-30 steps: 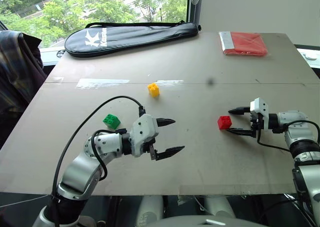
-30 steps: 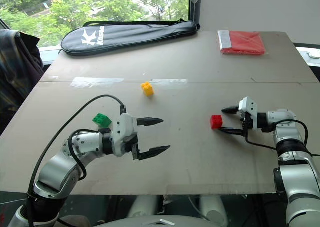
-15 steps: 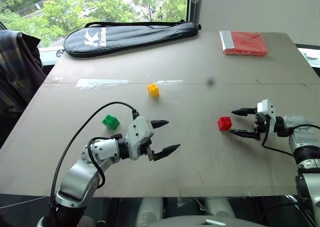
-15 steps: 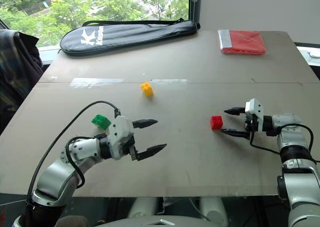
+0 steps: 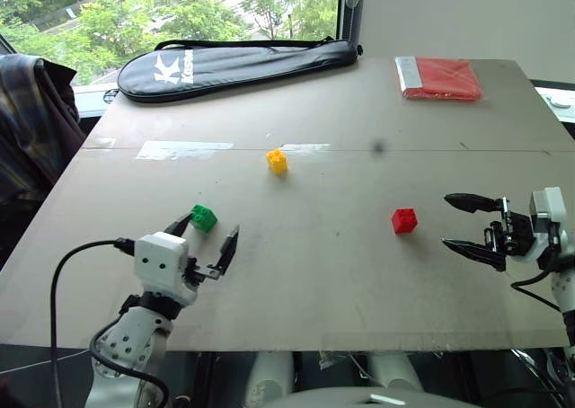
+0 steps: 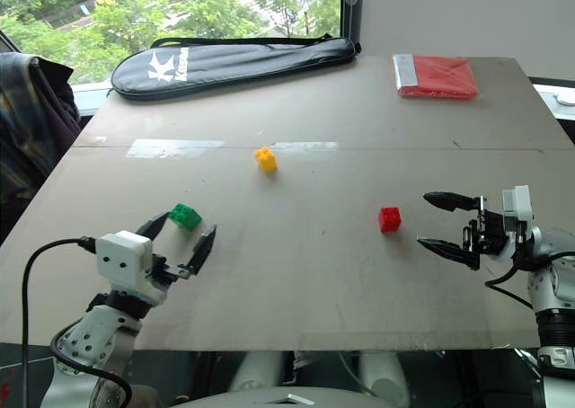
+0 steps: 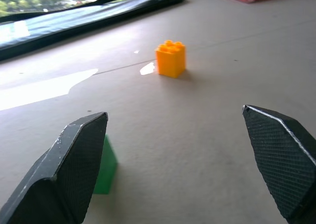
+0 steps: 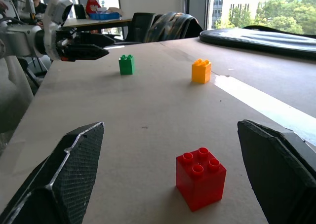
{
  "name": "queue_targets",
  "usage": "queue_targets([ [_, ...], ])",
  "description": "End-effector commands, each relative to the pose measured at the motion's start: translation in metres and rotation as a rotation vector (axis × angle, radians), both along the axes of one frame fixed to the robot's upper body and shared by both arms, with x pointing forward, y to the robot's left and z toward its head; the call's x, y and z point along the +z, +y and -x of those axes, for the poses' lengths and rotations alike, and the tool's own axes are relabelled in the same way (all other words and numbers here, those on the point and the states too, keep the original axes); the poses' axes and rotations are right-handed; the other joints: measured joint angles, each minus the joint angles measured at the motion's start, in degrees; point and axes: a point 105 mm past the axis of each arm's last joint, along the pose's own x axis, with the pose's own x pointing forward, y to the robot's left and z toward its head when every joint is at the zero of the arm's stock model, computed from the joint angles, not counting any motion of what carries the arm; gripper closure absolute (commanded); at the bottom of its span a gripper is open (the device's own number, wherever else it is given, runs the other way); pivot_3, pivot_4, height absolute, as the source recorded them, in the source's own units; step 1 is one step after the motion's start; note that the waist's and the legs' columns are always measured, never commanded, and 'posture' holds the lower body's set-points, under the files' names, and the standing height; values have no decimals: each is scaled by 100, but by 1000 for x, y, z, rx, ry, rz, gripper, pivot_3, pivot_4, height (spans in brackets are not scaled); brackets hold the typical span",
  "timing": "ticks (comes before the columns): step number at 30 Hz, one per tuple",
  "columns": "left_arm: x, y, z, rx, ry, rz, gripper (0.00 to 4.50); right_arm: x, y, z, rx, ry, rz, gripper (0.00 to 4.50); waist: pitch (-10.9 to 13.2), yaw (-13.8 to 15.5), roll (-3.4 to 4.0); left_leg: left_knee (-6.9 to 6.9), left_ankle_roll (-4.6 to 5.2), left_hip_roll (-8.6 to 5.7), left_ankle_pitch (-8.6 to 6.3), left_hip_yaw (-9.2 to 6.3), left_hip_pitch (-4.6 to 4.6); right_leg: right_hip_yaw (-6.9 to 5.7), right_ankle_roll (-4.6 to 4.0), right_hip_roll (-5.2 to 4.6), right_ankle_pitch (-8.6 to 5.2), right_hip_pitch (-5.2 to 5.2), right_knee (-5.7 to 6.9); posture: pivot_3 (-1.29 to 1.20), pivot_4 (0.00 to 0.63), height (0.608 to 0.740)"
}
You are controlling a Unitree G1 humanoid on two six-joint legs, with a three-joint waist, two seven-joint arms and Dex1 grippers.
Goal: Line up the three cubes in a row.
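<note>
Here the left gripper (image 5: 205,243) stands wide and empty near the table's (image 5: 323,111) front edge; in its wrist view one finger (image 7: 74,169) hides part of the green cube (image 5: 203,217), which sits just beyond its fingertips. The right gripper (image 5: 469,227), also spread wide and empty, points across at the red cube (image 5: 404,220), near but apart. The yellow cube (image 5: 277,161) lies farther back, between them.
</note>
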Motion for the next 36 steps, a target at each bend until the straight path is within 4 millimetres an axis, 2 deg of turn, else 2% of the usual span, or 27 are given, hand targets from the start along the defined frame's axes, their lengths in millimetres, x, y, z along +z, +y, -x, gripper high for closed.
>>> queue_targets([
  [1,-2,14,5,101,-23,-11,0,19,4,12,79,-63,-12,49,1,-12,-4,0,0,0,-1,1,-1,1,0,-1,0,0,-1,0,150,708],
  [4,-15,26,1,149,10,-31,0,23,10,11,73,-62,-17,49,3,-5,-6,-4,0,-6,-1,-3,-3,-3,1,5,0,-4,-2,0,150,708],
  [10,-20,33,-13,198,4,-25,0,24,14,10,58,-70,-21,49,5,23,-11,-2,0,-4,-1,-8,-5,-9,0,8,0,-4,-1,0,150,708],
  [21,-42,38,-40,72,132,-13,0,22,17,6,41,-78,-34,49,6,13,-14,-4,0,-2,-1,-9,-7,-15,6,7,3,-5,1,0,150,708],
  [24,-47,40,-43,31,158,-10,881,21,18,7,36,-80,-33,0,6,9,-13,-4,0,-2,-1,-7,-7,-13,7,5,4,-5,-1,0,150,708],
  [27,-49,41,-43,12,169,4,2202,21,18,8,30,-82,-33,0,5,10,-11,-4,0,0,-1,-8,-5,-14,7,2,4,-5,1,0,150,708],
  [29,-50,42,-43,5,176,20,3269,20,18,8,24,-85,-32,0,5,12,-11,-4,0,3,-1,-7,-3,-13,6,0,3,-5,3,0,150,708],
  [33,-51,45,-45,-13,188,9,3319,21,19,9,12,-91,-35,0,5,14,-11,-4,0,4,-1,-7,-1,-13,6,-1,4,-4,7,0,150,708],
  [36,-44,34,-51,-137,182,-30,3319,22,18,11,0,-91,-34,0,5,23,-11,-4,0,2,-1,-8,-1,-15,6,1,3,-4,9,0,150,708],
])
